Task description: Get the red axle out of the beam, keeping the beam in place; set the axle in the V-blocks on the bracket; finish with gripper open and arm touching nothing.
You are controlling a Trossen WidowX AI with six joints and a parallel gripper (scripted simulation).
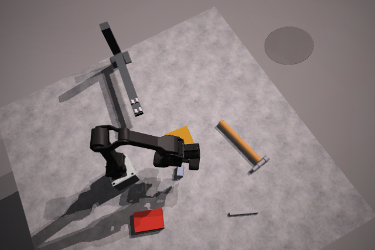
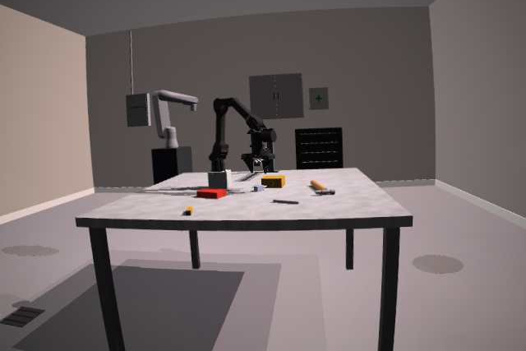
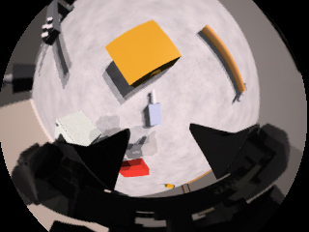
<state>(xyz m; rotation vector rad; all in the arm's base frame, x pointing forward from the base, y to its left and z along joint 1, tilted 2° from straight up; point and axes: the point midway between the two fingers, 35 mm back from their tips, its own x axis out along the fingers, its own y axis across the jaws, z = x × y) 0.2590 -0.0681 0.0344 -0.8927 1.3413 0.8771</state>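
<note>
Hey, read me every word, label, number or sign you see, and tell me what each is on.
Green cross, no words: on the pale wall panel.
Dark line of lettering, too small to read: on the grey wall box.
No other text is readable.

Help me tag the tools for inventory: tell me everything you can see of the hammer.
The hammer has a long, round orange handle, possibly painted wood or plastic, and a small grey, metallic-looking head set crosswise at one end. It lies on its side on the mottled pale tabletop, which is all that touches it. The wrist view makes the handle look bowed; from the top it is straight. No damage shows.
</note>
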